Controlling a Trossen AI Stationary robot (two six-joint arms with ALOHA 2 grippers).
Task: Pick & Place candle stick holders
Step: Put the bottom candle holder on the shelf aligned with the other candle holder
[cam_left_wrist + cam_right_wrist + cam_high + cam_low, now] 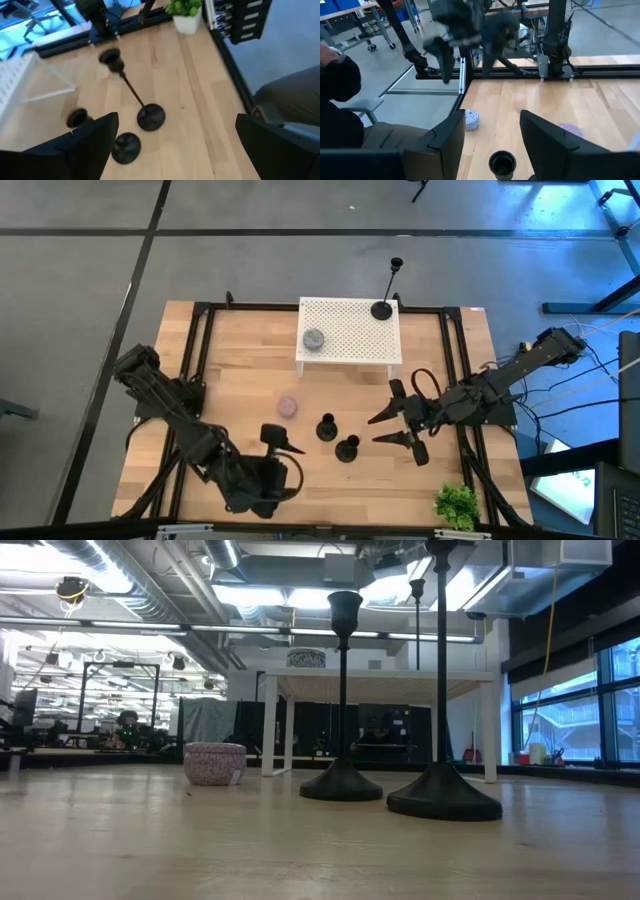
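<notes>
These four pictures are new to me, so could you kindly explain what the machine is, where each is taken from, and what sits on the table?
It is a robot with two dark arms at a wooden table. One picture looks straight down, one looks level across the tabletop, and one comes from each arm's wrist.

From above, the left tool and right tool flank two black candle holders. A third candle holder stands on a white stand, beside a grey disc. A pink disc and a small plant also sit on the table.

Both tools are open and hold nothing. The right wrist picture looks down on one holder's cup.
</notes>
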